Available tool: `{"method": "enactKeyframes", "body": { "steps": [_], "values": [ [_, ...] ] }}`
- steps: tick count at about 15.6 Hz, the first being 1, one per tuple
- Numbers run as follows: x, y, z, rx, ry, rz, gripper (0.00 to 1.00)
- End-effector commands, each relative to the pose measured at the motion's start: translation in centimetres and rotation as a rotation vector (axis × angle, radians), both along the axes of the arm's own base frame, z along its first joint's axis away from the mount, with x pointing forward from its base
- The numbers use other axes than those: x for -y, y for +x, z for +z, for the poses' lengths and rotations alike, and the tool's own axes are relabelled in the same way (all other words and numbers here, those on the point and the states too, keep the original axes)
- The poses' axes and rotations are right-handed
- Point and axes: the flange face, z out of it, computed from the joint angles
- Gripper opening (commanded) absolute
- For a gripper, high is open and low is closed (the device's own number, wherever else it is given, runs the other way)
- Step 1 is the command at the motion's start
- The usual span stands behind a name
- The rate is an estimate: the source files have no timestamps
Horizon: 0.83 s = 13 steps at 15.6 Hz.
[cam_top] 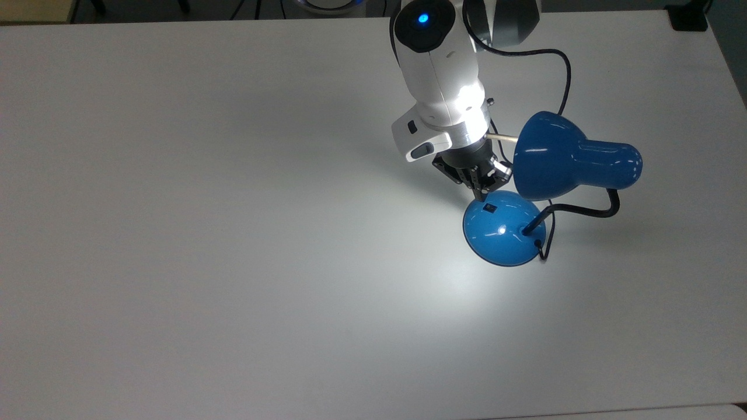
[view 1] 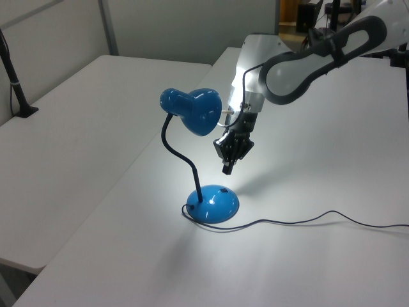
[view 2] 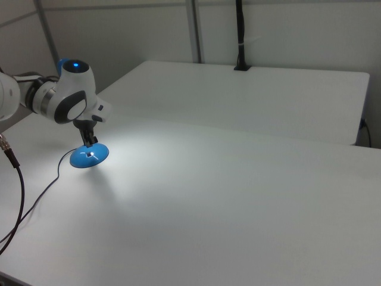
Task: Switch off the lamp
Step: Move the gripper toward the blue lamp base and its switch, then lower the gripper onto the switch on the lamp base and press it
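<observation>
The lamp is lit and throws a bright patch on the white table [cam_top: 233,233]. Its glossy blue shade [cam_top: 557,156] hangs on a black bent gooseneck [cam_top: 583,210] over the round blue base [cam_top: 508,236], which carries a small black switch [cam_top: 490,207]. My gripper [cam_top: 483,195] is shut with nothing in it. It points down just above the base's edge beside the switch, close to the shade's rim. In the left view the gripper [view 1: 227,169] hovers a short way above the base [view 1: 214,204], to the right of the shade [view 1: 195,112]. In the right view the gripper [view 2: 89,143] stands over the base [view 2: 89,157].
The lamp's dark cord [view 1: 307,220] trails across the table toward the left view's right. A second white table [view 1: 77,115] adjoins on the left view's left, with a black clamped post [view 1: 16,83]. A black clamp [cam_top: 688,17] sits at the top view's far right corner.
</observation>
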Motion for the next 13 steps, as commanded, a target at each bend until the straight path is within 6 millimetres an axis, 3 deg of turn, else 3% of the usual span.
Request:
{"method": "enactKeyframes", "body": {
  "steps": [1, 3, 6, 13],
  "values": [
    [-1.2, 0.5, -0.6, 0.028, 0.017, -0.046, 0.00],
    [-1.4, 0.5, -0.9, 0.027, 0.016, -0.045, 0.00],
    [-2.9, 0.0, -3.1, -0.001, 0.001, -0.024, 0.00],
    [-2.9, 0.6, -3.4, 0.003, 0.002, -0.028, 0.00]
  ]
}}
